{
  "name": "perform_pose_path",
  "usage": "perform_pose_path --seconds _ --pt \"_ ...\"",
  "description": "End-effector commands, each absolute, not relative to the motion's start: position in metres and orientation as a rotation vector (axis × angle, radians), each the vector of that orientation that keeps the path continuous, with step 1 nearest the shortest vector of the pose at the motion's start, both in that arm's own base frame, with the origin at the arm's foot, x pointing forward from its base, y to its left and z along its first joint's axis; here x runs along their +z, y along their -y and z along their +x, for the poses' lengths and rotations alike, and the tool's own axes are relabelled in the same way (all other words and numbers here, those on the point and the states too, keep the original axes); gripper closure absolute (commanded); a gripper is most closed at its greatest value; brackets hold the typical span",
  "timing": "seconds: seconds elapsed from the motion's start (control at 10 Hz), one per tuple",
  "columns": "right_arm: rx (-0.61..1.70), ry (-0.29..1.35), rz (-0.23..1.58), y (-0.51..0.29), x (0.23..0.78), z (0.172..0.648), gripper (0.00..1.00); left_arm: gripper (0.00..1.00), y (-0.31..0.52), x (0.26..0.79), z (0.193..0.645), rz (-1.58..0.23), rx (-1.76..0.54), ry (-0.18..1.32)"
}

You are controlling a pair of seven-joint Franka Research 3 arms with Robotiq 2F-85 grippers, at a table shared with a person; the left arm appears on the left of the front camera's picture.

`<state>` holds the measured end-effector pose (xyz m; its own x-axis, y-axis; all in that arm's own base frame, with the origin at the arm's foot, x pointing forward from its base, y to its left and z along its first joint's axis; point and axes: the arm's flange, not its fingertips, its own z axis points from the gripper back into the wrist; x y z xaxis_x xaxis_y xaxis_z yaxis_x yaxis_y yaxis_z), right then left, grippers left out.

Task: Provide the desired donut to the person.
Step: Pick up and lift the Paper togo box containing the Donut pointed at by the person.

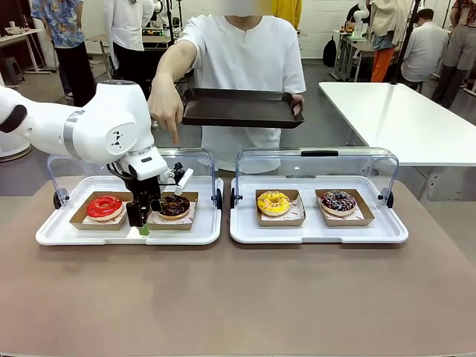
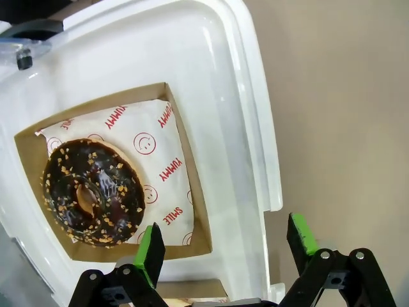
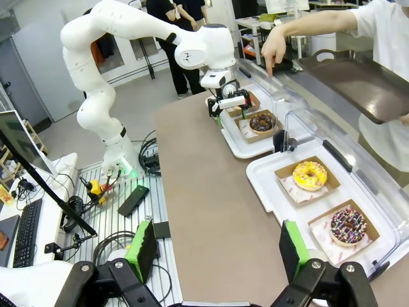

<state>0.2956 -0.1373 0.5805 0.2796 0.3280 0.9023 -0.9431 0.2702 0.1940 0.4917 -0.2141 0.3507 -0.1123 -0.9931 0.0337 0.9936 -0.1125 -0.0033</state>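
Brown surface [image 1: 238, 297] carries two white trays with their clear lids swung up. The person's hand [image 1: 165, 108] points down at the chocolate donut [image 2: 92, 192] with nut crumbs, which sits in a cardboard holder [image 2: 195, 211] in the left tray [image 1: 52, 236], just beside a red donut [image 1: 104, 206]. The left gripper [image 2: 225, 246] hangs released and empty by the holder's edge, with one finger over the cardboard close to the donut and the other out past the tray's rim. To pick up well, it should probably straddle the cardboard wall rather than touch the icing. It would then come straight down, close gently and lift level so the donut does not slide, before carrying it to the dark serving tray [image 1: 242, 108] the person holds out. The right gripper [image 3: 217, 246] is spread and empty, well back from the trays.
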Motion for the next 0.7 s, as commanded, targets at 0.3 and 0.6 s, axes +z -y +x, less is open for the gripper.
perform_pose_path --seconds 0.3,0.6 --pt "1.023 0.876 0.89 0.138 0.58 0.296 0.0 0.0 0.215 0.349 0.504 0.051 -1.597 0.009" --pt "1.023 0.876 0.89 0.138 0.58 0.296 0.0 0.0 0.218 0.345 0.514 0.06 -1.596 0.008"
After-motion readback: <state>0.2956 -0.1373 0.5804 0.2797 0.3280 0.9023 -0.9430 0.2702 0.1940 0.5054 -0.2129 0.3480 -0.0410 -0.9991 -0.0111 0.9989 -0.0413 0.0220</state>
